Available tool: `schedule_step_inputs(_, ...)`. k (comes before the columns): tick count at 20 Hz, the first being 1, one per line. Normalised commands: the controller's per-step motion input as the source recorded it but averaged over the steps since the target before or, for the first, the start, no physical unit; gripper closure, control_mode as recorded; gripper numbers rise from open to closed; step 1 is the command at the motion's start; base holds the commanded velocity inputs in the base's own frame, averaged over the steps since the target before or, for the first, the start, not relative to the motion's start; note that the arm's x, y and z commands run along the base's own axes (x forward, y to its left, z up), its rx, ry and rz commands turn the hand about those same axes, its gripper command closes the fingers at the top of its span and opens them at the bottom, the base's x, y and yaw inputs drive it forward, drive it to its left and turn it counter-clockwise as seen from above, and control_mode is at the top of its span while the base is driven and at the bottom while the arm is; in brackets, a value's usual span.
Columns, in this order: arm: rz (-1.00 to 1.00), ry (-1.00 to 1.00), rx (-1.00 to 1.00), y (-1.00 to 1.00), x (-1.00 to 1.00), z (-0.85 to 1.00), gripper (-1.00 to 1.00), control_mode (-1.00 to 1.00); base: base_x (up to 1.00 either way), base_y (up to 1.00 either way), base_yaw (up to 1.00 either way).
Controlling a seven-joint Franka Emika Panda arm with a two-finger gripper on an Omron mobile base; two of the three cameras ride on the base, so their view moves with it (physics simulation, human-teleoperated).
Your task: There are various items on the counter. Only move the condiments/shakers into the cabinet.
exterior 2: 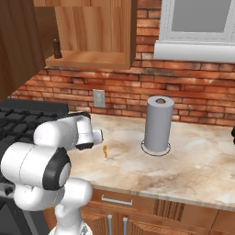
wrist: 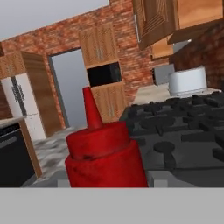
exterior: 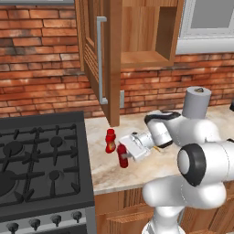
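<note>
The slim red bottle (exterior: 122, 157) stands upright near the counter's (exterior: 137, 176) front edge, just right of the stove. My gripper (exterior: 124, 153) reaches in from the right with a finger on each side of it; I cannot make out whether the fingers press on it. In the hand view its red cone-topped body (wrist: 105, 157) sits very close, low in the middle. The curvy red bottle (exterior: 110, 140) stands just behind and to the left, untouched. The dark brown shaker (exterior 2: 57, 48) stands on the shelf of the open cabinet (exterior 2: 92, 58). The tiny orange piece (exterior 2: 105, 151) lies on the counter beside my arm.
The black gas stove (exterior: 41, 160) borders the counter on the left. The cabinet door (exterior: 112, 68) hangs open above the bottles, its grey bar handle (exterior: 101, 59) facing left. A paper towel roll (exterior 2: 158, 121) stands at mid counter. A wall socket (exterior 2: 98, 97) sits on the brick wall.
</note>
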Motion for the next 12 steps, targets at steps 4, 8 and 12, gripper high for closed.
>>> schedule_step_inputs(4,-0.07,-0.04,0.04,-0.46,-0.13,1.00,1.00,-1.00,0.00,0.00,0.00)
schedule_step_inputs(8,-0.10,0.00,0.01,-0.45,-0.02,1.00,1.00,-1.00,0.00,0.00,0.00)
schedule_step_inputs(12,-0.12,0.00,0.00,-0.32,0.00,1.00,1.00,-1.00,0.00,0.00,0.00)
